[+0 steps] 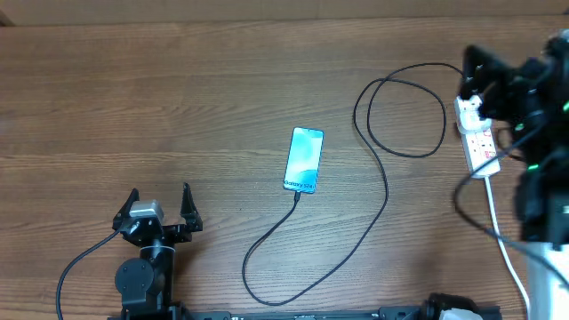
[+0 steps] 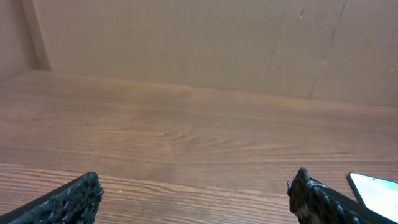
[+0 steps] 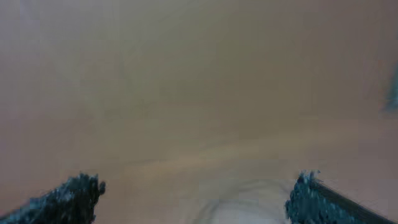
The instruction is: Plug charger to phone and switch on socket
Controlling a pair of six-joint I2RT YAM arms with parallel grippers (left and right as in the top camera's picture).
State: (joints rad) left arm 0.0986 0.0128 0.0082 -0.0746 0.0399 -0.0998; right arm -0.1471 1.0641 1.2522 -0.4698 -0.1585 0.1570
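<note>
In the middle of the table (image 1: pixel 178 89) lies the phone (image 1: pixel 303 160), flat, with its light blue screen up and its lettered end towards the robot. The charger cable (image 1: pixel 384 200) meets that near end. Its tip touches the phone's edge, but the overhead view is too small to show whether it is fully in. From the phone the cable runs towards the robot and curls round. It then climbs to the right of the phone, makes one wide loop further right and beyond it, and reaches the power strip (image 1: pixel 478 135).

The power strip lies well to the right of the phone, with small red marks along it. Its far end is hidden under the right arm (image 1: pixel 520 80). A thick white cord (image 1: pixel 500 236) leaves its near end towards the robot.

The left claw (image 1: pixel 160 191) is well to the left of the phone and nearer the robot. Its fingers are spread wide with only bare wood between them. In its own camera the left claw (image 2: pixel 198 180) is just as wide, and a corner of the phone (image 2: pixel 376 191) shows at the lower right.

The right claw (image 3: pixel 196 183) is spread wide too and holds nothing. Its camera view is blurred, with a pale shape low between the fingertips that cannot be made out.
</note>
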